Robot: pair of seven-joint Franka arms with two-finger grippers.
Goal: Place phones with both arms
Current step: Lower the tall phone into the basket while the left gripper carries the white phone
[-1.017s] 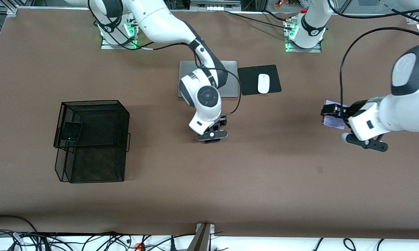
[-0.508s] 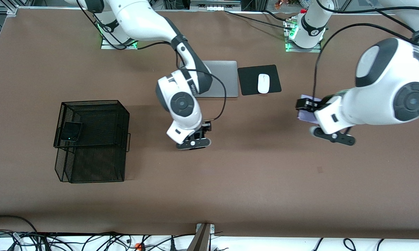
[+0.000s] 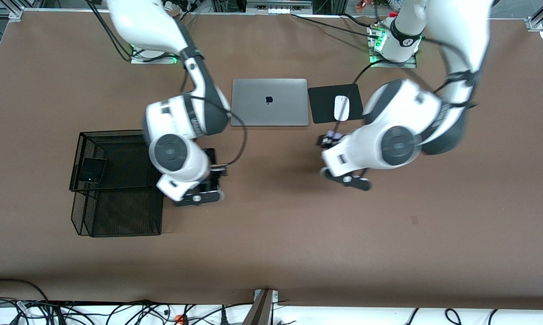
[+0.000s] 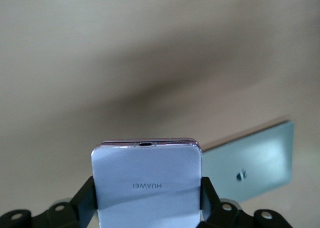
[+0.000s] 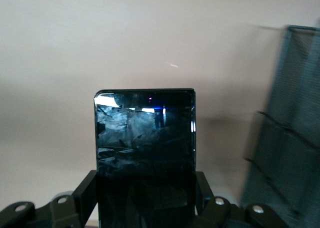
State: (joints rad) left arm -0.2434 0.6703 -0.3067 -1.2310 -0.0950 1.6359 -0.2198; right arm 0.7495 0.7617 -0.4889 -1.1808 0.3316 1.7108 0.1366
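My right gripper (image 3: 212, 168) is shut on the long slim black phone (image 5: 145, 148), which it holds up just beside the black mesh basket (image 3: 118, 132). Its fingers (image 5: 85, 190) press on both long edges of the phone. My left gripper (image 3: 326, 140) is shut on the pale lavender-white phone (image 4: 146, 183), over the bare table near the mouse pad. Only a sliver of that phone (image 3: 333, 135) shows in the front view. A small squarish black phone (image 3: 92, 170) lies on the basket's upper tier.
A closed grey laptop (image 3: 269, 102) lies between the two arm bases, and it also shows in the left wrist view as the laptop (image 4: 255, 160). Beside it is a black mouse pad (image 3: 321, 104) with a white mouse (image 3: 341, 108). The basket's mesh wall (image 5: 292, 123) stands close to the right gripper.
Both arms have swung toward the right arm's end of the table with their phones. The right gripper has gone from near the laptop to beside the basket, and the left gripper has come near the mouse pad.
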